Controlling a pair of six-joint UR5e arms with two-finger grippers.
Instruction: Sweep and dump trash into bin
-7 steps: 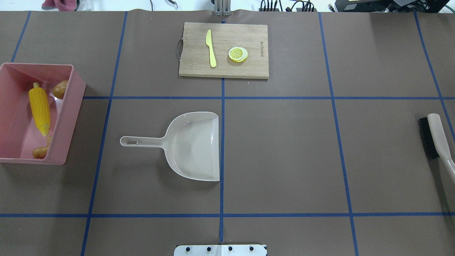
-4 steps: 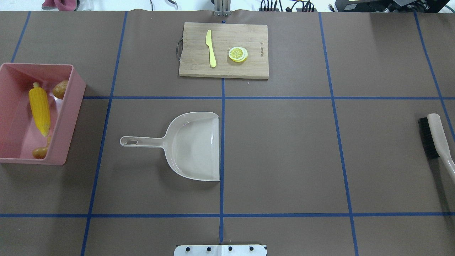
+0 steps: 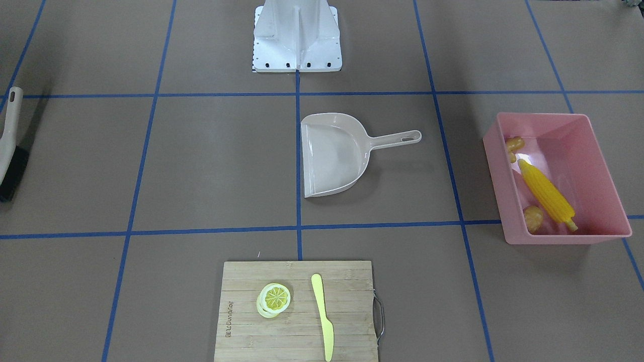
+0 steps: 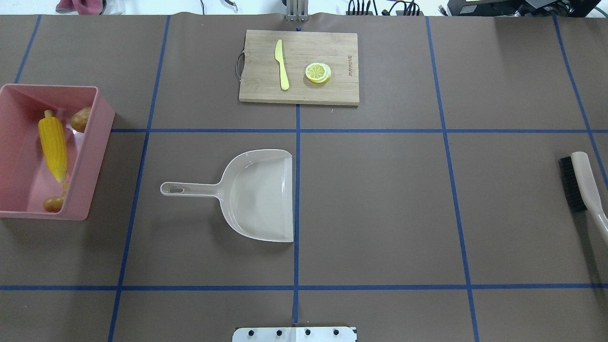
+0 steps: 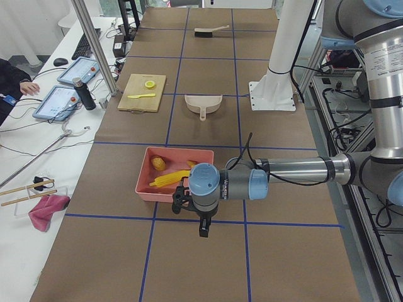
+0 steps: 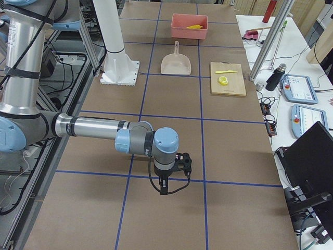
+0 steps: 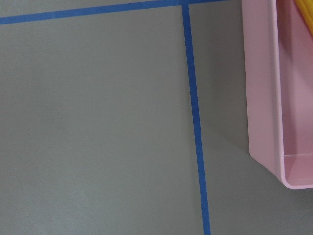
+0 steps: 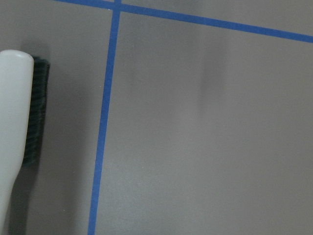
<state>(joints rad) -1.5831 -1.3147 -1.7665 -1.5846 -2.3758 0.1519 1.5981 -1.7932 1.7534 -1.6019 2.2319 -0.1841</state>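
The pink bin stands at the table's left end. It holds the yellow corn cob, the brown potato and the knobbly ginger root. The front-facing view shows the bin with the corn, potato and ginger inside. My left gripper hangs over the table just beyond the bin's end; I cannot tell if it is open. My right gripper hangs past the table's other end near the brush; I cannot tell its state. Neither wrist view shows fingers.
The beige dustpan lies empty at mid-table, handle toward the bin. The brush lies at the right edge and shows in the right wrist view. A wooden cutting board at the far side carries a yellow knife and a lemon slice.
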